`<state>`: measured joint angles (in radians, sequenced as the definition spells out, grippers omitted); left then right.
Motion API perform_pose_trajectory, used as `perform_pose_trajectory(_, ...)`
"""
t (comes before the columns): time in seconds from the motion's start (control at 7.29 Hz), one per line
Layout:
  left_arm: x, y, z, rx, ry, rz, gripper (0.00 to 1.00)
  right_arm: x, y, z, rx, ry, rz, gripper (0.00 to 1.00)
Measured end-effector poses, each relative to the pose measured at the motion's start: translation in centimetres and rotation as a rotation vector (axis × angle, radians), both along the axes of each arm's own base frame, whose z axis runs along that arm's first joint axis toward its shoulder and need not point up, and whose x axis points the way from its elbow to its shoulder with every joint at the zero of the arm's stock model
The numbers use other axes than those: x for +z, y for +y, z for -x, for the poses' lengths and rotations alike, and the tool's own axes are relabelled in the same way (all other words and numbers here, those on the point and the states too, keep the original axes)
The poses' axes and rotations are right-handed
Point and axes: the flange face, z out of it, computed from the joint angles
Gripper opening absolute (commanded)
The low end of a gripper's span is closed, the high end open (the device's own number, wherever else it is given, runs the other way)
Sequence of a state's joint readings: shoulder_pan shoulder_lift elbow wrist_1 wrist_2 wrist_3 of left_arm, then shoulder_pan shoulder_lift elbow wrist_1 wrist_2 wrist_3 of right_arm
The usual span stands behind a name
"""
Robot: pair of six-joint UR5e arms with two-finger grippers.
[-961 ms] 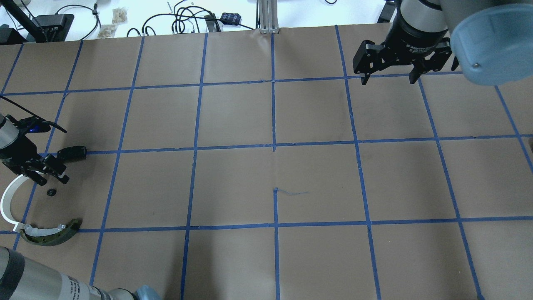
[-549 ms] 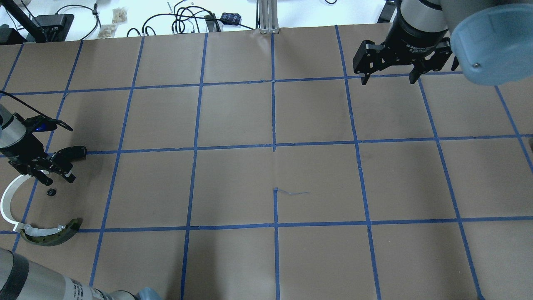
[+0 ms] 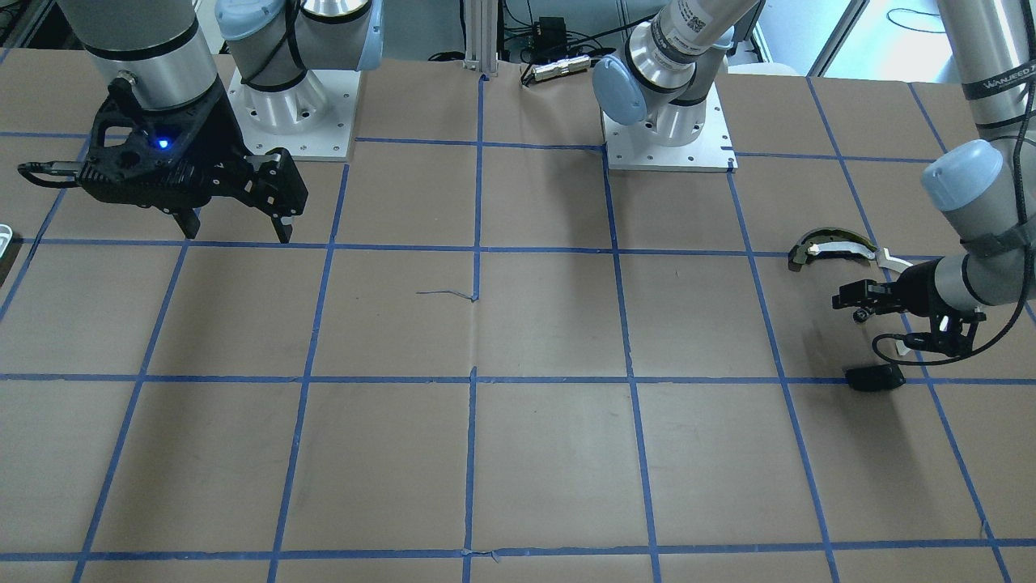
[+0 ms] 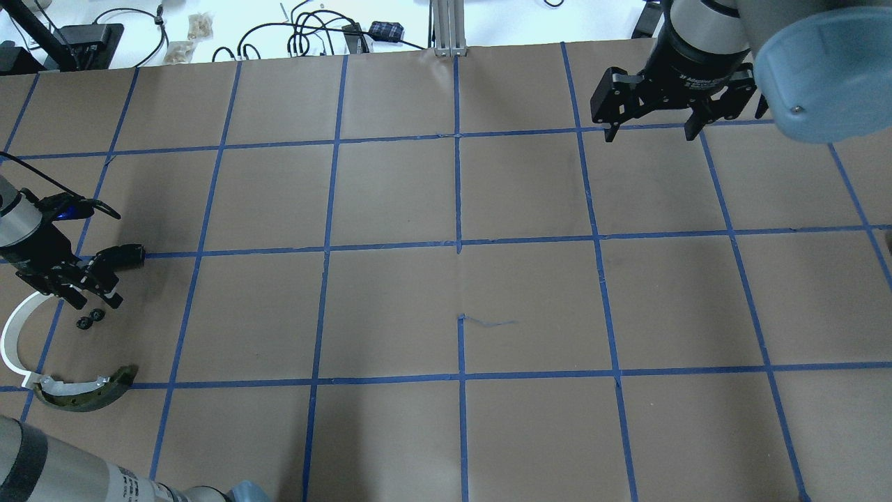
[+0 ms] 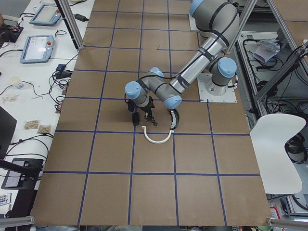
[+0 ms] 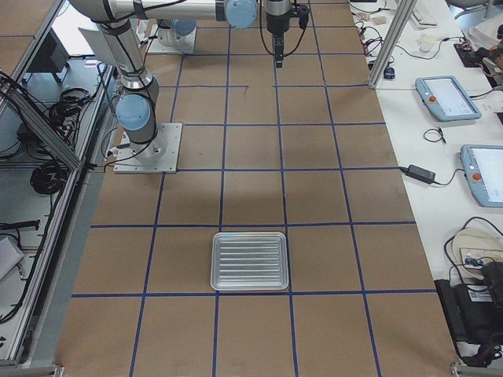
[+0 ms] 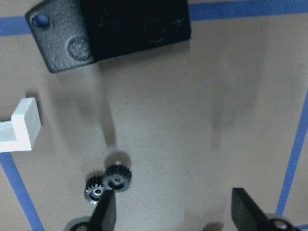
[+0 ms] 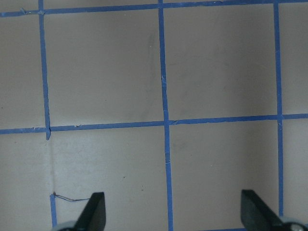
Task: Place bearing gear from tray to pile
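Black, toothed and small, with a pale hub, the bearing gear [image 7: 117, 177] lies flat on brown paper [image 7: 192, 120] in the pile. It touches a second gear [image 7: 96, 189], between a smooth white plastic arc [image 4: 10, 335] and a flat matte black block [image 7: 134, 24], with a dark curved metal piece [image 4: 87, 394] nearby. My left gripper [image 4: 96, 301] hangs just over it, jaws spread and holding nothing, one fingertip close beside the gears, so I judge a straight lift best, brushing neither. My right gripper [image 4: 650, 134] hovers well apart, jaws likewise released.
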<state>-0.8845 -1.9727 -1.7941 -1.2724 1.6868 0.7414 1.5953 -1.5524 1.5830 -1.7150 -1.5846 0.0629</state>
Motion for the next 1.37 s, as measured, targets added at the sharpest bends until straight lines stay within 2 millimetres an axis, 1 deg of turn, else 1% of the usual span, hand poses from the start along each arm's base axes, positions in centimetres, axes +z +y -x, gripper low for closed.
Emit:
perform_pose_trajectory(0.14, 0.3, 0.0, 0.0, -0.002, -0.004, 0.0, 1.0, 0.0, 0.0, 0.0, 0.0, 0.0, 0.0, 1.0)
perform_pose_trajectory(0.27, 1.3, -0.4, 0.1, -0.012, -0.025, 0.003, 1.0, 0.0, 0.0, 0.0, 0.0, 0.0, 0.0, 1.0)
perform_pose_trajectory(0.41, 3.4, -1.5, 1.0, -0.032, -0.057, 0.016, 1.0, 0.0, 0.0, 0.0, 0.0, 0.0, 0.0, 1.0)
perform_pose_trajectory(0.55, 6.4, -3.1, 2.8, -0.054, -0.079, 0.038, 1.0, 0.0, 0.0, 0.0, 0.0, 0.0, 0.0, 1.0)
perform_pose_trajectory(0.69, 10.0, -4.6, 5.4, -0.061, -0.086, 0.065, 1.0, 0.0, 0.0, 0.0, 0.0, 0.0, 0.0, 1.0)
perform_pose_trajectory(0.82, 13.9, -5.9, 9.0, -0.053, -0.086, 0.099, 1.0, 0.0, 0.0, 0.0, 0.0, 0.0, 0.0, 1.0)
perform_pose_trajectory(0.96, 18.0, -6.3, 12.9, -0.042, -0.093, 0.138, 1.0, 0.0, 0.0, 0.0, 0.0, 0.0, 0.0, 1.0)
perform_pose_trajectory(1.1, 21.9, -5.5, 15.9, -0.037, -0.104, 0.179, 1.0, 0.0, 0.0, 0.0, 0.0, -0.001, 0.0, 1.0)
perform_pose_trajectory(1.24, 25.3, -4.2, 18.7, -0.047, -0.107, 0.229, 1.0, 0.0, 0.0, 0.0, 0.0, -0.001, 0.0, 1.0)
perform_pose_trajectory(1.37, 27.7, -3.1, 21.5, -0.052, -0.108, 0.271, 1.0, 0.0, 0.0, 0.0, 0.0, -0.001, 0.0, 1.0)
